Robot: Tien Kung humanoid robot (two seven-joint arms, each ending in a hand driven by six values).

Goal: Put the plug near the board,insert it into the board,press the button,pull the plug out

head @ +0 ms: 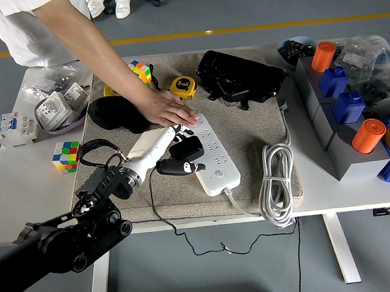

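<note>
A white power strip (217,159) lies slanted on the grey mat (261,123). My left hand (179,157) reaches in from the lower left and is shut on the black plug (187,149), which sits tilted at the strip's left edge. I cannot tell whether its pins are in a socket. The plug's thin black cable (155,207) runs off the table's front. A person's hand (168,109) lies flat on the strip's far end. The strip's white cord (276,180) is coiled to the right.
Behind the strip lie a yellow tape measure (183,87), a black bag (240,77) and a dark cloth (113,113). A colour cube (67,156) sits at the left. Grey bins (338,144) with orange cylinders (368,135) stand at the right.
</note>
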